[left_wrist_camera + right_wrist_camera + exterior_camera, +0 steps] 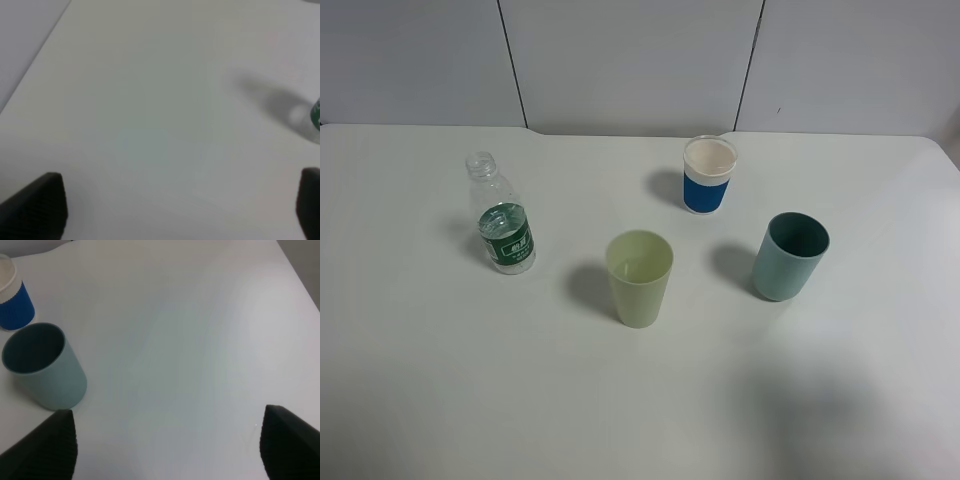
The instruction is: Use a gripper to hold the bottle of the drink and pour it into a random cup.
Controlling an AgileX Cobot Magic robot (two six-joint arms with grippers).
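The bottle of the drink, clear with a dark green label and no cap, stands upright on the left of the white table. The pale yellow-green cup stands upright mid-table, to the right of the bottle and a little nearer the front. Neither arm shows in the exterior high view. My left gripper hangs open over bare table; only a sliver of the bottle's label shows at the frame's edge, well beyond its dark fingers. My right gripper is open too, with nothing between its jaws.
A teal-green tumbler stands on the right, also seen close to one finger of the right gripper. A white cup with a blue band sits behind it. The table's far edge meets a grey panelled wall.
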